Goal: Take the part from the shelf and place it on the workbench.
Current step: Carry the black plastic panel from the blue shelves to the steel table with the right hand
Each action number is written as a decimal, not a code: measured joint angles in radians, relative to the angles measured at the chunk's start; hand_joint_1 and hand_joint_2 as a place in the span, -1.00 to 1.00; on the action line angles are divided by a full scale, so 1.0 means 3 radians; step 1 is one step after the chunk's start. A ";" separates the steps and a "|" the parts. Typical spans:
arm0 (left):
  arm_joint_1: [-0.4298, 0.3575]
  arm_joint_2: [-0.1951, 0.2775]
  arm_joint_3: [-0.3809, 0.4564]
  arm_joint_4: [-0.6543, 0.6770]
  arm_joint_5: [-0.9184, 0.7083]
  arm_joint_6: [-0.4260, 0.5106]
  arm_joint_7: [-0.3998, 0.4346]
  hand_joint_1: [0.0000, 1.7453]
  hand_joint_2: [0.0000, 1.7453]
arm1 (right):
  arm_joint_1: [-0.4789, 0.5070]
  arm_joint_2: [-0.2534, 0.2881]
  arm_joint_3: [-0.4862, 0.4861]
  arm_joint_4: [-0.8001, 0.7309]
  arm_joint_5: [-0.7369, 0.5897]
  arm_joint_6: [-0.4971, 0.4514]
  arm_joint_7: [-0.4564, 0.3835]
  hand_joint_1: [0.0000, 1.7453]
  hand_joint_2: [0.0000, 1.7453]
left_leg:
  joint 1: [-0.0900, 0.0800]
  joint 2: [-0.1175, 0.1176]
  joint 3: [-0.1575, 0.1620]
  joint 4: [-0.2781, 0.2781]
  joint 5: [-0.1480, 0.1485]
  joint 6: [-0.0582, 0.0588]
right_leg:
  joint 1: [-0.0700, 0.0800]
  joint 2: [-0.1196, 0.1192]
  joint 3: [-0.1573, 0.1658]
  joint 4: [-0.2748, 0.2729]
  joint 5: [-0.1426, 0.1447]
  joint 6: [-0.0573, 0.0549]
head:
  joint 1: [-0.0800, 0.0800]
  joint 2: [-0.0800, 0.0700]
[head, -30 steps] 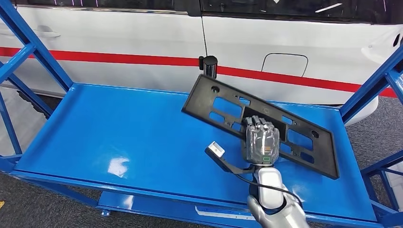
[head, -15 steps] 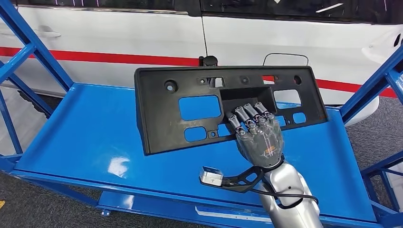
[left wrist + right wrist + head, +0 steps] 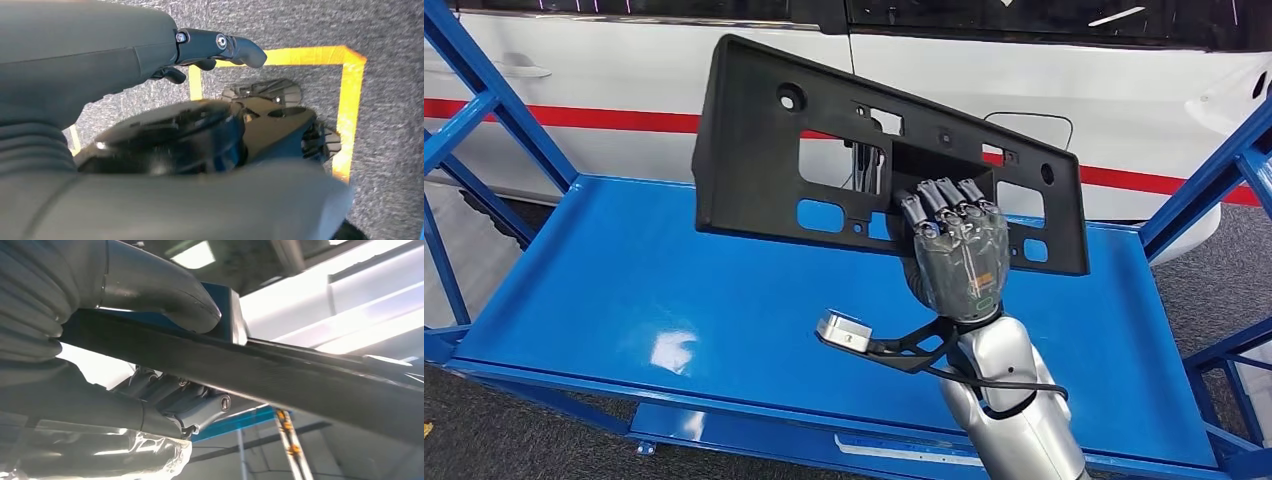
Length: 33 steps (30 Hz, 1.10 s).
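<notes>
My right hand (image 3: 959, 262) grips the black part (image 3: 824, 150) just right of its middle, so its long axis runs up-left, clear above the shelf (image 3: 674, 290).

The part (image 3: 764, 150) is matt black, and the shelf (image 3: 624, 290) beneath it is glossy bright blue with a blue frame. The right hand (image 3: 959, 255) is dark grey on a silver arm. Behind, a white car body (image 3: 674, 90) bears a red stripe; grey floor (image 3: 320, 25) carries yellow tape lines.

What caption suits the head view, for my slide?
Right hand holds the black part tilted above the blue shelf.
</notes>
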State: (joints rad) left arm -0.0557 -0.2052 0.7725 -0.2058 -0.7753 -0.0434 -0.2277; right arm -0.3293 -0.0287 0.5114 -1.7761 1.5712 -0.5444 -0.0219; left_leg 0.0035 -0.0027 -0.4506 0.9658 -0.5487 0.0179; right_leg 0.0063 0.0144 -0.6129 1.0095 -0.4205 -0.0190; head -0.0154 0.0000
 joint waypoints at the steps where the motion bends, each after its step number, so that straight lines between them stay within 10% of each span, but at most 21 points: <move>1: 0.0000 -0.0010 0.0000 0.0000 -0.0002 0.0002 0.0027 -1.00 1.00 | -0.0053 0.0006 0.0072 0.0018 0.0000 0.0008 0.0032 1.00 1.00 | 0.0000 0.0000 0.0000 0.0000 0.0000 0.0000 | 0.0000 0.0000 0.0000 0.0000 0.0000 0.0000 | 0.0000 0.0000; 9: -0.0001 -0.0024 0.0122 0.0001 0.0156 0.0192 0.0467 -1.00 1.00 | -0.0219 0.0090 0.0217 0.0108 -0.0405 -0.0008 -0.0053 1.00 1.00 | 0.0001 -0.0002 0.0000 0.0000 0.0000 0.0000 | 0.0002 -0.0001 0.0000 0.0000 0.0000 0.0000 | 0.0000 0.0000; 20: -0.0002 0.0003 0.0258 -0.0001 0.0216 0.0002 0.0357 -1.00 1.00 | -0.0084 0.0081 -0.0046 0.0028 -0.2620 0.0272 -0.0799 1.00 1.00 | -0.0012 -0.0002 0.0001 0.0012 -0.0007 0.0013 | -0.0023 -0.0001 0.0000 -0.0003 0.0003 0.0006 | -0.0001 0.0000; 27: -0.0020 0.0025 0.0345 -0.0001 0.0296 -0.0021 0.0298 -1.00 1.00 | -0.0031 0.0085 -0.0226 -0.0008 -0.2928 0.0396 -0.0949 1.00 1.00 | -0.0011 0.0006 0.0014 -0.0053 0.0086 0.0105 | -0.0036 -0.0005 -0.0015 -0.0015 0.0024 0.0083 | 0.0001 0.0000; 33: -0.0038 0.0025 0.0454 -0.0001 0.0393 -0.0098 0.0275 -1.00 1.00 | 0.0043 0.0090 -0.0363 0.0015 -0.3090 0.0463 -0.1011 1.00 1.00 | 0.0030 0.0024 0.0004 -0.0116 0.0155 0.0127 | -0.0103 -0.0020 -0.0391 0.0884 -0.0326 0.0161 | 0.0025 0.0000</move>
State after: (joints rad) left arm -0.0672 -0.1976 0.9086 -0.2060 -0.6573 -0.0728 -0.1452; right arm -0.3163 -0.0017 0.4027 -1.7716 0.6443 -0.4056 -0.3251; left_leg 0.0124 0.0043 -0.4493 0.9310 -0.5021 0.0560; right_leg -0.0248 0.0084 -0.7303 1.2746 -0.5181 0.0293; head -0.0078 0.0000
